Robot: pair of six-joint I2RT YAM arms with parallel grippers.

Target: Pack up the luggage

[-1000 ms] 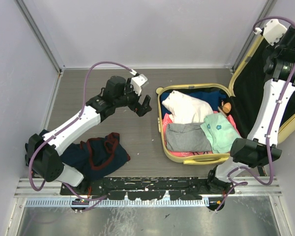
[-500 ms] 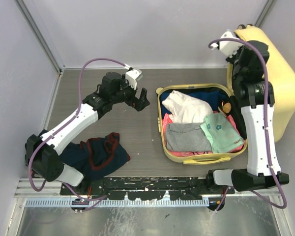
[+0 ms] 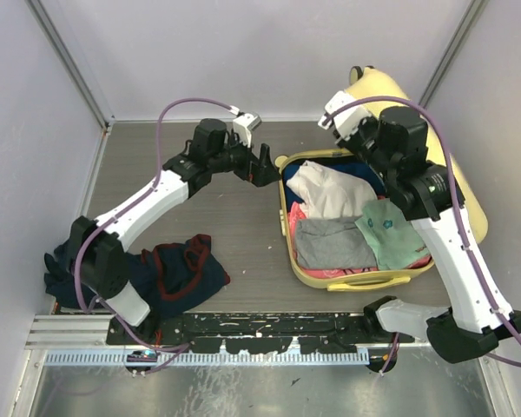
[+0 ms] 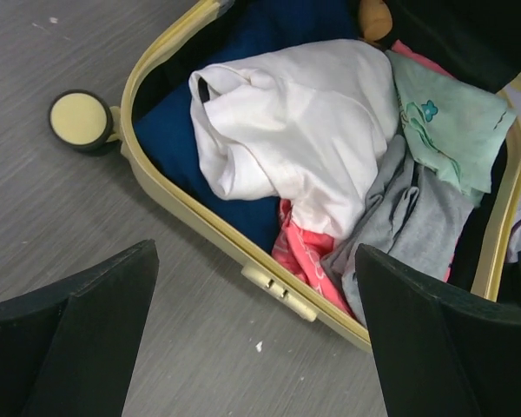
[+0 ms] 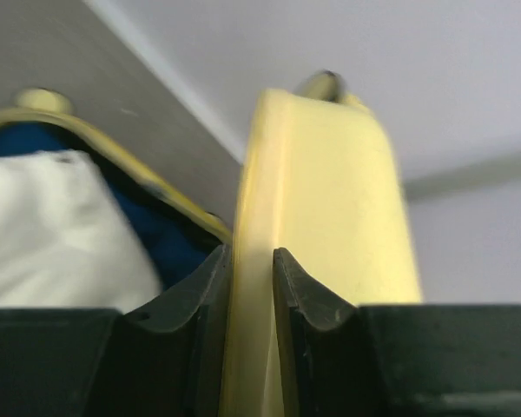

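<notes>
Yellow hard shell is what catches my eye first: the luggage lies open on the counter, in front of the right arm, and its base is full of clothes. I see a white garment heaped at the far end over something blue, then a grey piece, a mint green piece and some pink cloth below them.

The lid stands raised at the right side of the base and leans over it. The right claw pinches the edge of this lid, one finger on each side of the yellow rim; how firm the hold is I cannot tell. The left claw is spread wide and holds nothing. It hangs just beside the far left corner of the luggage, above the small wheel.

To my judgement the step in hand is the closing of the lid. The next move asks the right arm to swing the lid down so that its rim meets the rim of the base all around. The white garment sits high and near the edge, so the left claw may need to press it inside first. A dark garment with red trim lies on the counter near the left arm, not packed; the lid is coming down without it.
</notes>
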